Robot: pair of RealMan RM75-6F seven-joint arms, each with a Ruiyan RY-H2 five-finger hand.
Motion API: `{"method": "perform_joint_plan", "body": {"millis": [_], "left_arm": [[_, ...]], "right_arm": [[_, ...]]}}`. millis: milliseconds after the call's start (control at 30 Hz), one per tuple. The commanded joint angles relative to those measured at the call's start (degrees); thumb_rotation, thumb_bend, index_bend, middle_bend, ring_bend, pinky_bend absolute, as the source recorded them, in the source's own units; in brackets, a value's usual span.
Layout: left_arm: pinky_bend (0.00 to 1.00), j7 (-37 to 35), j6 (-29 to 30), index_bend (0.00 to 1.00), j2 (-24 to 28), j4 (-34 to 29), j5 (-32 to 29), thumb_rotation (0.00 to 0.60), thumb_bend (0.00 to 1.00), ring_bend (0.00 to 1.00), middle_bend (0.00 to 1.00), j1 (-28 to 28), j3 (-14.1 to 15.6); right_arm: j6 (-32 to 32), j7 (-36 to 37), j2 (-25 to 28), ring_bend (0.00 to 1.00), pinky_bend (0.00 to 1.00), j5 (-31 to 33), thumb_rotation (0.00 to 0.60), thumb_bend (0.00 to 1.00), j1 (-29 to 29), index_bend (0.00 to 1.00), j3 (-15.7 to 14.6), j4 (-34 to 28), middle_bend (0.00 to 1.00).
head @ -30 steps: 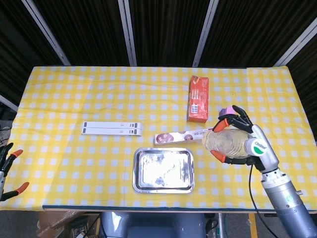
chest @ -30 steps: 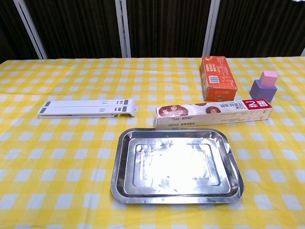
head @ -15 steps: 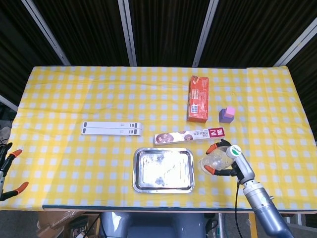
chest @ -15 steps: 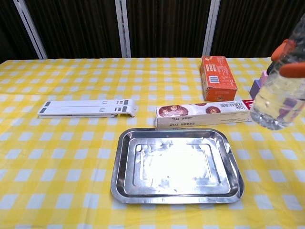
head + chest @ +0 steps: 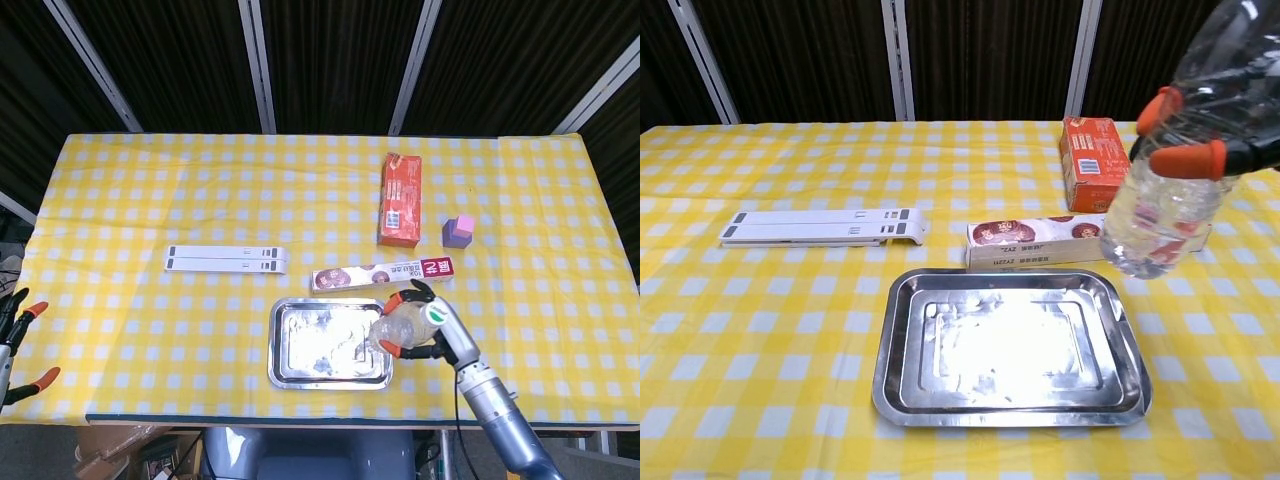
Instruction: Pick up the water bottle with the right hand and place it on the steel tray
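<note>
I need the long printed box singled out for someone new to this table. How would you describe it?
Start at the steel tray near the table's front edge. Just behind its far rim lies the long printed box, flat and slim. Unlike the shorter orange carton behind it, it is pale, with round brown pictures and a red end.

The right hand [image 5: 418,325] is black, its fingers [image 5: 1186,158] capped with orange pads. A round white badge with a green mark sits on its back. Behind it the wrist is a ribbed, silver-grey metal cylinder, widening into a smooth blue-grey forearm, with a thin black cable running alongside. The left hand [image 5: 14,340] is also dark, with slim black fingers [image 5: 34,310] tipped in orange.
</note>
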Motion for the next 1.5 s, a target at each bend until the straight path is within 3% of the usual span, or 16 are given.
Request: {"method": "perform_joint_plan", "body": {"millis": [33, 133, 300, 567, 767, 900, 1000, 1233, 1367, 1500], "left_arm": [[0.0, -0.2, -0.3, 0.15, 0.0, 0.2, -0.4, 0.6, 0.2, 0.0, 0.0, -0.1, -0.2], [0.0, -0.6, -1.0, 0.15, 0.2, 0.5, -1.0, 0.6, 0.2, 0.0, 0.0, -0.5, -0.4], [0.0, -1.0, -1.1, 0.15, 0.3, 0.6, -1.3, 0.6, 0.2, 0.0, 0.0, -0.6, -0.5], [0.0, -0.1, -0.9, 0.15, 0.0, 0.2, -1.2, 0.6, 0.2, 0.0, 0.0, -0.5, -0.4], [0.0, 1.1, -0.9, 0.15, -0.4, -0.2, -1.3, 0.6, 0.2, 0.0, 0.0, -0.4, -0.4], [0.0, 2.5, -1.2, 0.15, -0.8, -0.6, -0.8, 0.6, 0.2, 0.0, 0.0, -0.5, -0.1], [0.0, 3.4, -1.2, 0.15, -1.2, -0.9, -0.3, 0.6, 0.2, 0.0, 0.0, -0.5, 0.1], [0.0, 3.1, -1.2, 0.15, -1.0, -1.0, -0.6, 0.6, 0.2, 0.0, 0.0, -0.5, 0.0], [0.0, 1.7, -1.0, 0.15, -0.5, -0.7, -1.0, 0.6, 0.2, 0.0, 0.0, -0.5, -0.2], [0.0, -0.1, -1.2, 0.15, 0.1, -0.3, -1.1, 0.6, 0.2, 0.0, 0.0, -0.6, -0.3]], "right_arm": [[0.1, -8.5, -8.5, 0.28, 0.0, 4.1, 0.6, 0.82, 4.2, 0.79, 0.6, -3.0, 0.6], [1.7, -15.1, -17.3, 0.28, 0.0, 9.1, 0.6, 0.82, 7.4, 0.79, 1.3, -2.7, 0.6], [5.4, -18.4, -18.2, 0.28, 0.0, 12.4, 0.6, 0.82, 7.1, 0.79, 2.3, -2.7, 0.6], [5.4, -9.3, -5.0, 0.28, 0.0, 10.8, 0.6, 0.82, 0.7, 0.79, 1.9, -0.1, 0.6], [3.3, 8.3, 8.7, 0.28, 0.0, 2.5, 0.6, 0.82, -7.4, 0.79, -1.4, 10.0, 0.6], [4.0, 20.3, 13.1, 0.28, 0.0, -2.0, 0.6, 0.82, -10.5, 0.8, -1.9, 17.3, 0.61], [3.8, 24.2, 14.9, 0.28, 0.0, -4.4, 0.6, 0.82, -10.7, 0.8, -1.9, 19.6, 0.61], [1.7, 19.2, 12.6, 0.28, 0.0, -6.8, 0.6, 0.82, -7.9, 0.8, -2.4, 15.1, 0.61], [0.4, 13.2, 8.6, 0.28, 0.0, -6.9, 0.6, 0.82, -6.1, 0.8, -3.2, 12.0, 0.61], [-1.2, 5.2, 1.4, 0.28, 0.0, -4.9, 0.6, 0.82, -3.5, 0.8, -3.7, 9.7, 0.61]]}}
